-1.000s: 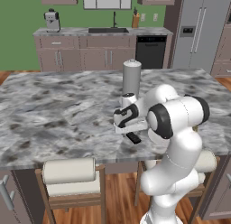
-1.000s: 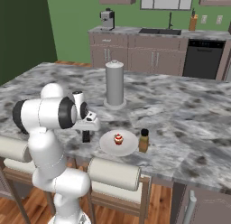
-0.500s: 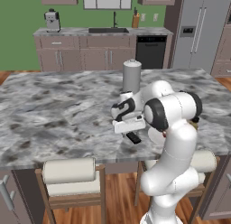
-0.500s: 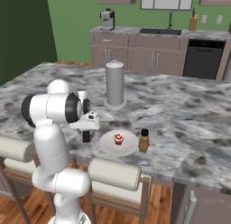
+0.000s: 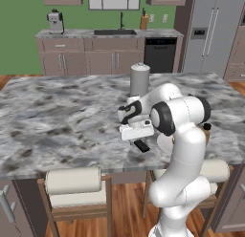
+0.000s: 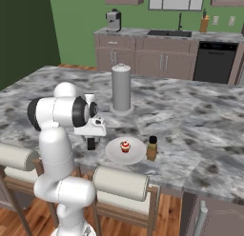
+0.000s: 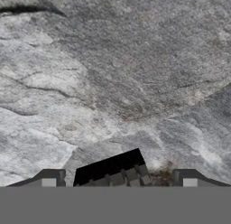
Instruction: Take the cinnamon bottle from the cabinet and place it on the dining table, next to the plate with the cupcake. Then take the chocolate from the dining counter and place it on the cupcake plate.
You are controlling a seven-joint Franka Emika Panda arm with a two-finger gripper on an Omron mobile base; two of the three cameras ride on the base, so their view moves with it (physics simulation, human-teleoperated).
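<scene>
We see the end effector [image 7: 119, 181] hanging low over the table [image 5: 62, 116], its 2 fingers [image 7: 49, 179] spread wide with nothing gripped. The chocolate [image 7: 112, 170] lies flat on the marble between and just under them. Off to the end effector's side sits the plate [image 6: 114, 152] with the cupcake [image 6: 125, 146] on it, and the cinnamon bottle [image 6: 152, 148] stands upright just beyond the plate. The grey cylinder [image 6: 121, 88] stands farther back.

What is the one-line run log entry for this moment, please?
gripper: open, over chocolate | chocolate: on dining table | cinnamon bottle: beside plate | cupcake: on plate
</scene>
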